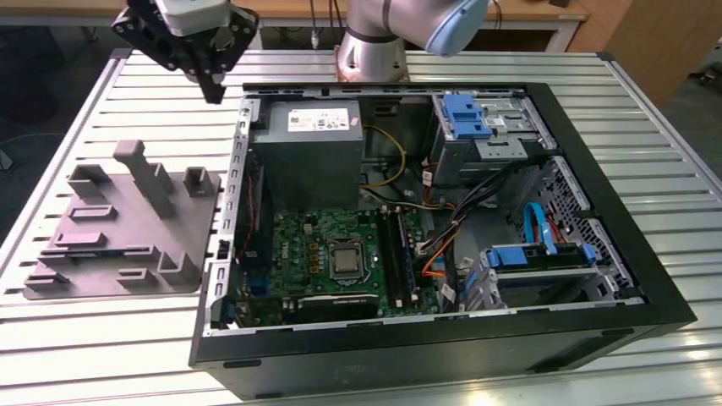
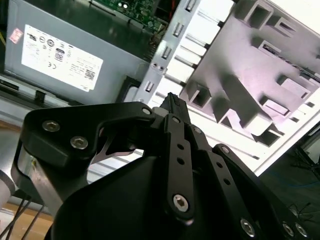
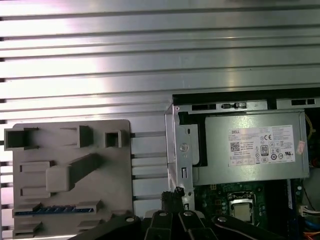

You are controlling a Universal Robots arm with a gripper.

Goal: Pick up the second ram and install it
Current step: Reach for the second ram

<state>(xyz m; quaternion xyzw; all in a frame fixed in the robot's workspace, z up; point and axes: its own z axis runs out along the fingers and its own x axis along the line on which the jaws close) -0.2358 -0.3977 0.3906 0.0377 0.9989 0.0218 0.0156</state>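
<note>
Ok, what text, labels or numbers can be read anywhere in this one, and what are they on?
White label on the power supply: printed lines and marks, too small to quote reliably.
Pink sticker on the same unit: unreadable.
Motherboard: any markings are too small to read.
Grey fixture plate: no print seen.
</note>
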